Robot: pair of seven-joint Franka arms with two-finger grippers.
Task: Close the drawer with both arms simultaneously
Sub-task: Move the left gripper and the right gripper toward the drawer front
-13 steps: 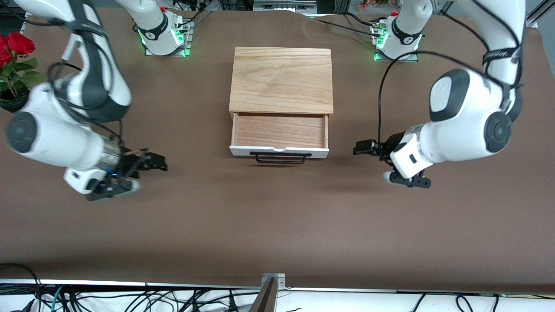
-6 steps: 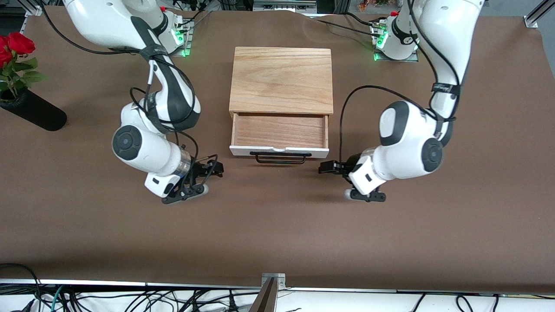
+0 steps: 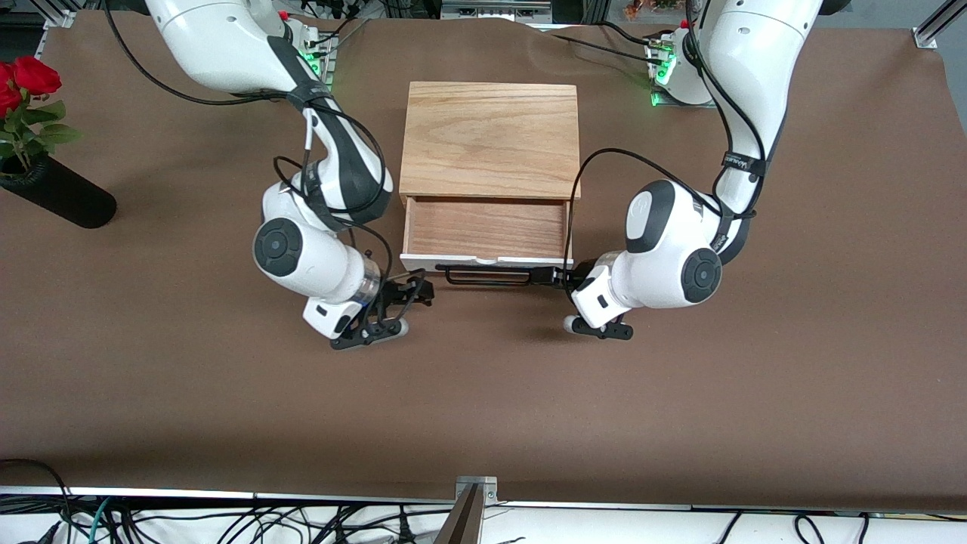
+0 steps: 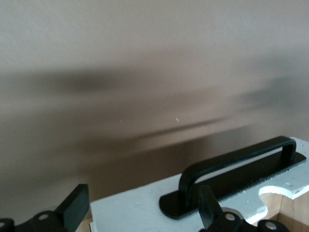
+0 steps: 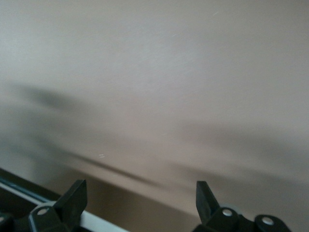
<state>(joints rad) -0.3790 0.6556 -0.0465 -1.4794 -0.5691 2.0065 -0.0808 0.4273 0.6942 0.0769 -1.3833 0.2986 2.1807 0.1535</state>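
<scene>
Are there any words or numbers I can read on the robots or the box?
None can be read.
The band on the left arm has white letters, too small to read.
The box and the drawer show no text.

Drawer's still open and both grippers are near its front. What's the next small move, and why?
Probably bring the open left gripper and open right gripper squarely against the drawer front, then push together toward the box; the right one sits just off the corner.
</scene>
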